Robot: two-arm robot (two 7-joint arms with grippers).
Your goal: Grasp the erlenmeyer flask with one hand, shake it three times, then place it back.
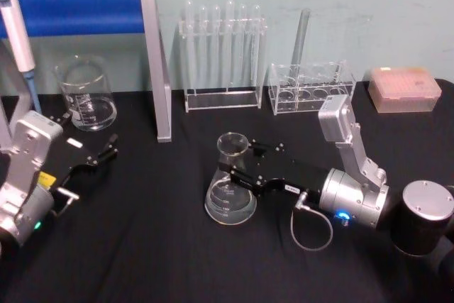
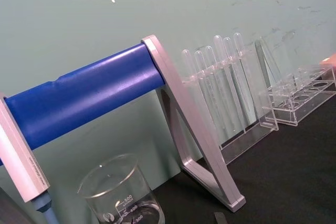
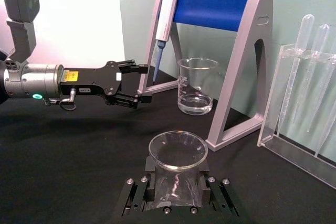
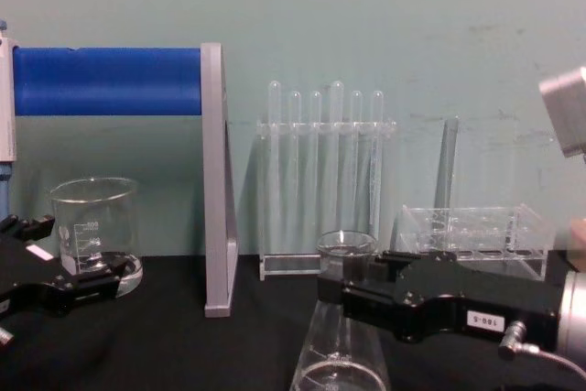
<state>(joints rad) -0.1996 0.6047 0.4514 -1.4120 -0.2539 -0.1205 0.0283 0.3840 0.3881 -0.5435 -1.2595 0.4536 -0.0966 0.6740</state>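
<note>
The erlenmeyer flask (image 1: 230, 200) is clear glass and stands upright on the black table near the middle. My right gripper (image 1: 237, 168) reaches in from the right and is shut on its narrow neck just below the flared rim. In the right wrist view the fingers (image 3: 149, 184) press both sides of the flask (image 3: 177, 156). The chest view shows the flask (image 4: 339, 359) low in the middle, with the gripper (image 4: 334, 295) and its white numbered label level with the neck. My left gripper (image 1: 99, 157) rests open at the left, well apart from the flask.
A glass beaker (image 1: 85, 94) stands at the back left, close ahead of the left gripper. A blue-barred pipette stand (image 1: 92, 8) holds a pipette (image 3: 167, 14). Behind the flask are a test tube rack (image 1: 221, 54), a second clear rack (image 1: 312, 90) and a pink box (image 1: 404, 90).
</note>
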